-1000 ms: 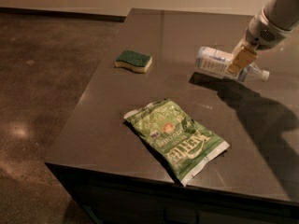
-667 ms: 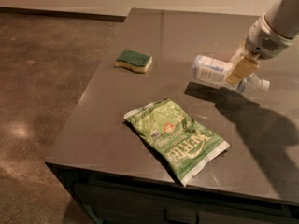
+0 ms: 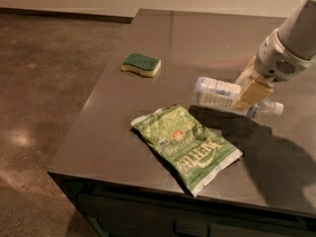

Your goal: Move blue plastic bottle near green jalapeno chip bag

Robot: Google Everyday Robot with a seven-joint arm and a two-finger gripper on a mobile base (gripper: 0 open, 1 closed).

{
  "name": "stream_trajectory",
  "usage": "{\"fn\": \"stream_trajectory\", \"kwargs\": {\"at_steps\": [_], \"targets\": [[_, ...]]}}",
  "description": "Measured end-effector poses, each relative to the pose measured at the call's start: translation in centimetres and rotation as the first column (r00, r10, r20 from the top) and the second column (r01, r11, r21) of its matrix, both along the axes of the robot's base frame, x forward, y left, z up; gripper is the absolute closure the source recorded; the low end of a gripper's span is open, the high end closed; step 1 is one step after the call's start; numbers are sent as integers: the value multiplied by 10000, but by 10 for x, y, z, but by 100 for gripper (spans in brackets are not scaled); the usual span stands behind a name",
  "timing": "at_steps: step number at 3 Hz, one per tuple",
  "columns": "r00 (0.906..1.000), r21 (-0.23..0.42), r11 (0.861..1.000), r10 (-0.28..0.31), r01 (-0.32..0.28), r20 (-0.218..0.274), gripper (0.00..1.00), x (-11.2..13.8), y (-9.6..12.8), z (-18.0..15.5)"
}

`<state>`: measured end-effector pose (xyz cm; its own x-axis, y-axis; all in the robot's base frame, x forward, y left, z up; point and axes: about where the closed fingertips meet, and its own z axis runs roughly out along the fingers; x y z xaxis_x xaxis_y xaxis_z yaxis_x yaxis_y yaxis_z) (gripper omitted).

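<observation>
The gripper (image 3: 249, 90) grips the bottle (image 3: 216, 93) sideways between its fingers, just above the table (image 3: 207, 33) and close beside the chip bag (image 3: 187, 144), so I'd say only the set-down is left; whether the bottle or flat bag holds anything, I can't tell.

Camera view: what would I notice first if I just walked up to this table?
The big crinkly green jalapeno chip bag lies flat near the front edge of the dark table. Just behind it, on the right, the gripper holds the blue plastic bottle sideways, cap pointing right. A small green-topped sponge sits alone toward the back left.
</observation>
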<state>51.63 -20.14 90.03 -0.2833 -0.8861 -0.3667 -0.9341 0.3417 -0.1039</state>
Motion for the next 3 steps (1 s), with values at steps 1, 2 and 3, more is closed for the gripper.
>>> {"fn": "stream_trajectory", "kwargs": {"at_steps": [1, 2, 3], "targets": [[9997, -65, 9996, 264, -264, 4, 58, -18, 10, -5], [9993, 1, 9993, 363, -363, -59, 36, -28, 16, -14], [9993, -9, 9993, 379, -379, -62, 12, -28, 17, -14]]}}
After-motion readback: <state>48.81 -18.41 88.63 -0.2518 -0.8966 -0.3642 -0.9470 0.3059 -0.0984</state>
